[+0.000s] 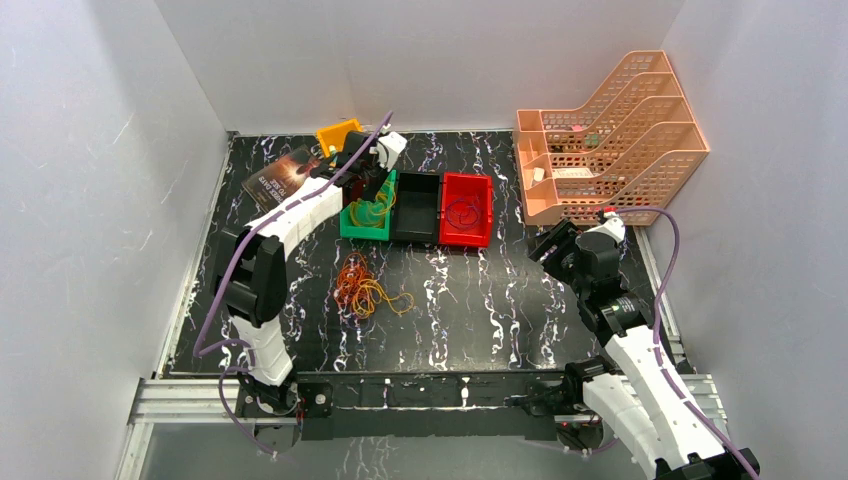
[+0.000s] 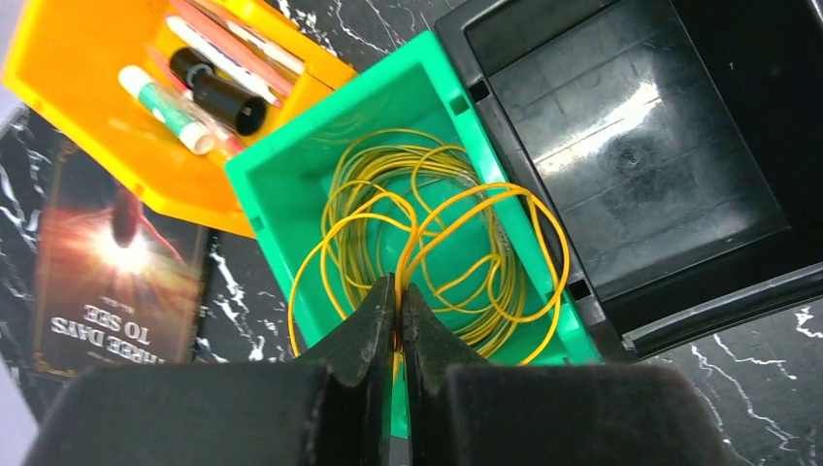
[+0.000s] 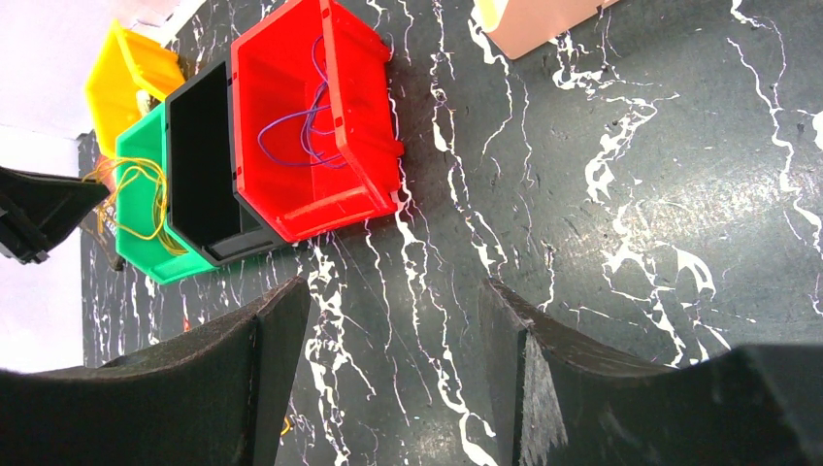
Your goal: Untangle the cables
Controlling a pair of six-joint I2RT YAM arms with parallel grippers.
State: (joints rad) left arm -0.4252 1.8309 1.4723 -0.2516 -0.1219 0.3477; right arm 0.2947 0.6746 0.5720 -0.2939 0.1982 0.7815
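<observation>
Around the middle of the table (image 1: 500, 320), in front of the bins and left of centre, the tangle of cables (image 1: 362, 287) lies loose as orange, red and yellow loops, too fine for us to count strands or find crossings. Toward the right edge, the right gripper (image 3: 393, 291) hangs above bare marble with its jaws spread wide and nothing between them. Farther back, the left gripper (image 2: 398, 291) is clamped tight on a yellow cable (image 2: 427, 209), holding it over the green bin (image 2: 291, 165), first in a row with the black bin (image 2: 621, 146) and the red bin (image 3: 364, 146). We judge the step in hand to be setting this freed cable down. To do it well, we would lower the wrist until the hanging loops sit inside the walls and only then part the jaws, because the widest loops seem to reach the rim on both sides and could spring over it. The fingers hide the bin's near wall. We cannot tell whether the pinched strand belongs to the coil on the bin floor. A thin purple wire (image 3: 301, 136) rests in the red bin. At the far left corner stand an orange bin (image 2: 87, 68) of pens and a book (image 2: 107, 282), and at the far right corner a peach file rack (image 1: 610, 150), its contents too small to name.
</observation>
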